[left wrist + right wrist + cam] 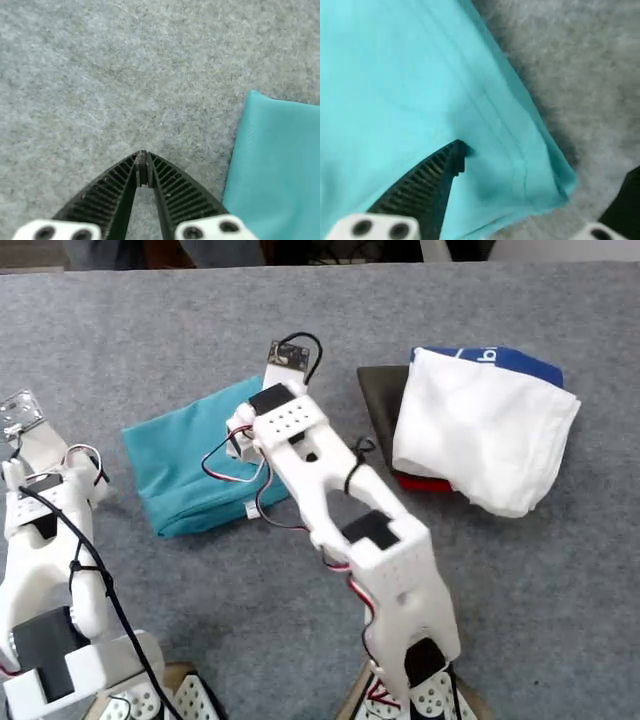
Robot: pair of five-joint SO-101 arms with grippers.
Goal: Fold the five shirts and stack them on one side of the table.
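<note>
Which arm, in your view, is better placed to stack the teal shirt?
Right, probably: the right hand is open on the teal shirt, nearer the stack; the left hand is shut over bare table.

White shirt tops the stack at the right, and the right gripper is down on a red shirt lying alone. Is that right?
No: the right gripper is down on a teal shirt, not a red one; the right wrist view shows it. The white shirt does top the stack.

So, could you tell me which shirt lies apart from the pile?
The teal shirt, lying alone; the white, blue, red and dark ones are piled together.
</note>
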